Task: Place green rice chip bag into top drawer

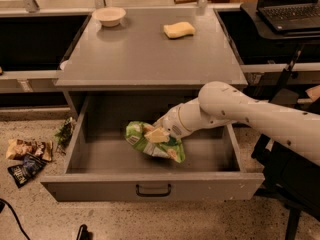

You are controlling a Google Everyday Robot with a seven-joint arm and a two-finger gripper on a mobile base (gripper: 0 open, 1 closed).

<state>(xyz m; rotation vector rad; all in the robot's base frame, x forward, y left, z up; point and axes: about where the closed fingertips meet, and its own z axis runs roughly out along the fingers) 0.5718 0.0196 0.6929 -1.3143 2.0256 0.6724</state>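
Observation:
The top drawer (150,186) is pulled fully open under the grey cabinet; its flat front panel carries a small dark handle (153,190). The green rice chip bag (137,136), crinkly light green with beige cracker pictures, hangs tilted inside the drawer, just above its floor near the middle. My gripper (156,135) reaches in from the right on the white arm (250,115) and is opening at the bag's upper edge.
On the cabinet top (150,54) sit a white bowl (109,16) at the back left and a yellow sponge (179,30) at the back right. Brown and dark snack packets (25,156) lie on the floor to the left. A laptop (290,4) stands at the far right.

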